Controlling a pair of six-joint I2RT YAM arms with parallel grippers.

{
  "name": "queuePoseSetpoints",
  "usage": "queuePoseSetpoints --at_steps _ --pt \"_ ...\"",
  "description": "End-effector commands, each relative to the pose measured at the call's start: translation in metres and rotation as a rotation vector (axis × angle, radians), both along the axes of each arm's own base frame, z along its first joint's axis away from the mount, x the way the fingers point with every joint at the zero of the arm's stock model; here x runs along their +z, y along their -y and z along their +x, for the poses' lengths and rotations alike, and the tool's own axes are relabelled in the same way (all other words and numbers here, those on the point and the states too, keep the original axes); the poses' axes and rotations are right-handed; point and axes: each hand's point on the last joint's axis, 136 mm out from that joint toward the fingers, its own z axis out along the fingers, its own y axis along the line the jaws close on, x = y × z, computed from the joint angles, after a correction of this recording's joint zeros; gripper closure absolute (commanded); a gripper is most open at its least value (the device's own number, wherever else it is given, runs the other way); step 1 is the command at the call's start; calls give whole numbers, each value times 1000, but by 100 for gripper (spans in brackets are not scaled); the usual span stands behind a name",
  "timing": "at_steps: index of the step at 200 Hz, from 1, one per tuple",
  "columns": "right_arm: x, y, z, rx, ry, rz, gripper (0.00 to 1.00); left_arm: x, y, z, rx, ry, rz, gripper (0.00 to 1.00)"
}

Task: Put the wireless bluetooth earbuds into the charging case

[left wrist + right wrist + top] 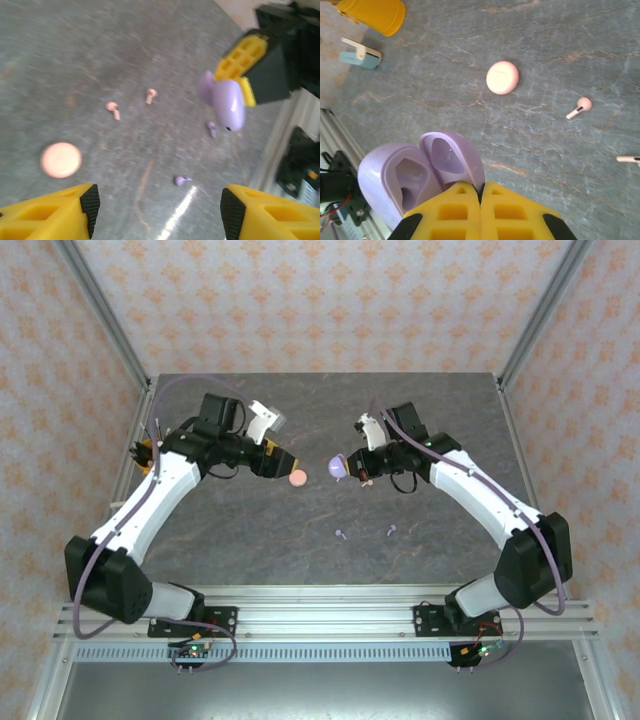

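Grey stone-look surface (300, 540) carries everything. The right gripper (481, 192) is clamped on the rim of the open lilac case (420, 170). The left gripper (157, 205) hangs spread and empty near the closed pink case (60, 159). Pink earbuds (113, 108) and lilac earbuds (182, 179) lie loose between the arms. They look light, slick and prone to roll, so pinch one across its stem.

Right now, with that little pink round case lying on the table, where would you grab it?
Probably by its rim, from straight above: the pink case lies flat and closed, a low disc with little height to pinch sideways. The open left tool hangs nearest and could close on opposite edges.
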Motion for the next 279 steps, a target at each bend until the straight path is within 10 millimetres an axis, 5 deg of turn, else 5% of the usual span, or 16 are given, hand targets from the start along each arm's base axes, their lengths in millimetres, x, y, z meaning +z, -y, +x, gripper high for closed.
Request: queuePoseSetpoints --at_steps 1,40,71,107,150,205,252,279 --pt "13 16 5 -68 83 -101 100 26 -23 24 194 162 38 18" --pt "11 25 8 -118 142 -208 100 40 -51 34 404 219 47 0" --pt "16 25 9 -131 203 -262 100 46 -73 41 548 260 54 0" --pt "26 24 14 -135 285 -318 100 49 -75 39 523 296 96 0" --pt "45 23 23 -148 374 -329 100 53 -107 51 677 336 215 0" --pt "63 15 31 -117 462 -370 100 42 -90 62 584 282 231 0" --pt "75 10 39 -104 520 -391 100 52 -122 76 813 338 184 0" --pt "88 5 43 -94 569 -388 100 56 -97 76 666 335 123 0"
